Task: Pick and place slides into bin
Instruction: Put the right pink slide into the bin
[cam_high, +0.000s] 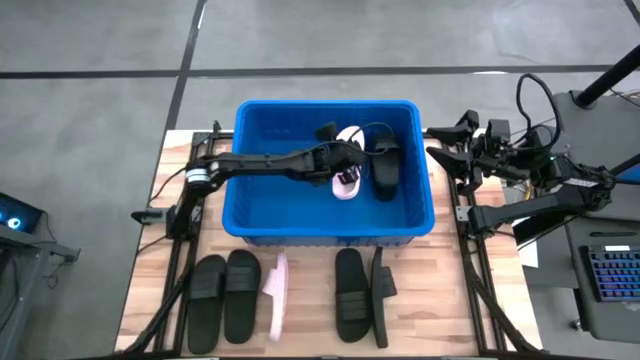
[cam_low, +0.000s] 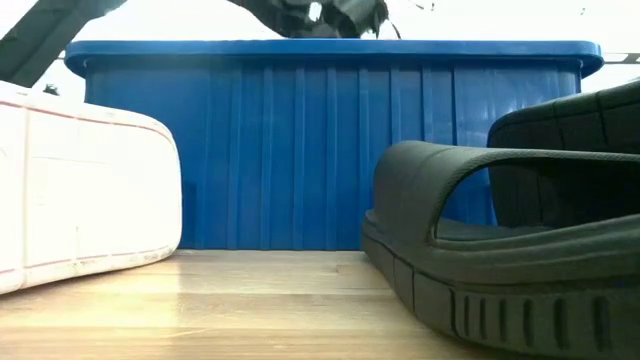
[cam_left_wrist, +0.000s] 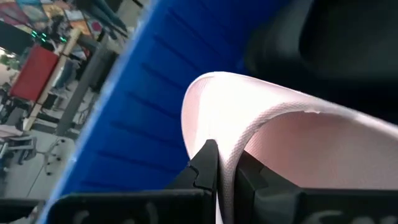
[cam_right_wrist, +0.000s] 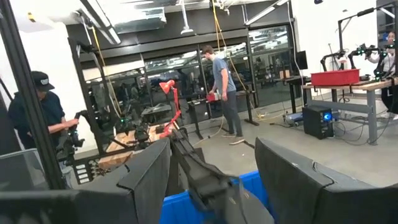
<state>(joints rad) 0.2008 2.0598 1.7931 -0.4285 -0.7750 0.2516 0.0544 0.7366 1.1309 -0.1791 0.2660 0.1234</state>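
The blue bin stands at the table's far middle. My left gripper reaches into it from the left and is shut on a pale pink slide, whose strap fills the left wrist view. A black slide lies in the bin just right of the pink one. My right gripper is open and waits raised beside the bin's right wall, touching nothing. In the low view only the dark gripper shows above the bin's rim. My left gripper pinches the edge of the pink slide's top strap between its two fingers, one finger on the strap's outer face and the other on its underside. The fingers come slanting down from the table's left. Whether the sole touches the bin floor cannot be told.
On the wood in front of the bin lie two black slides at the left, a pink slide on its edge, and two more black slides, the last on its edge. A keyboard sits off the right edge.
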